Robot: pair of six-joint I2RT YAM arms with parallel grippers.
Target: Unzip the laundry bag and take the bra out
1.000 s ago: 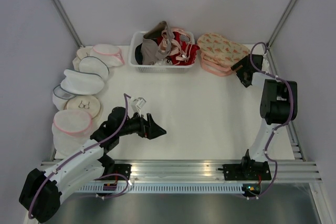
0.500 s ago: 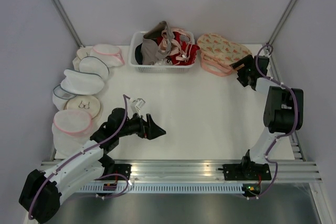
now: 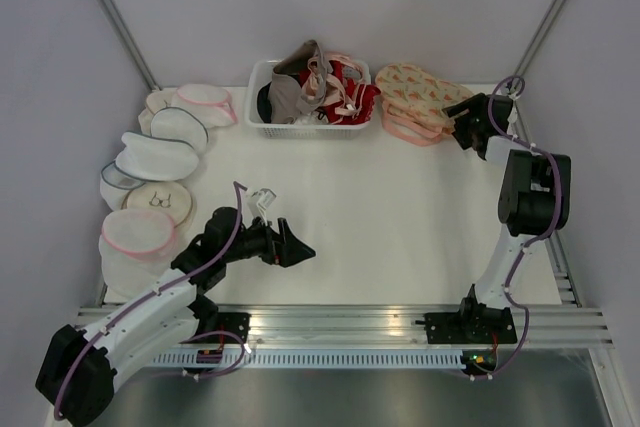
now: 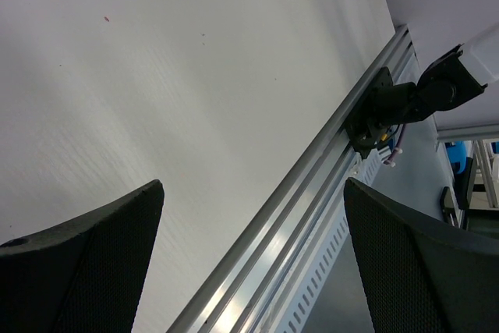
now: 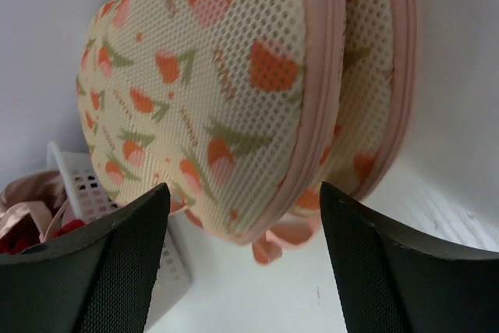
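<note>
Two of a kind: the left arm (image 3: 140, 315) and the right arm (image 3: 503, 265) are built of white tube links between chunky black joint housings. A thin purple cable (image 3: 245, 205) loops along each. Black base plates (image 3: 468, 327) sit at the desk's near edge. The fingers (image 4: 86, 269) are black wedges with finely dimpled faces.

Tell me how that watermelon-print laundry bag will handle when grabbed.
The laundry bag is domed mesh, so it probably keeps some shape yet dents under a pinch. It looks light and would likely slide, not tip, if pushed. Its pink trimmed edge, facing the open right end effector, seems the firmest grip.
</note>
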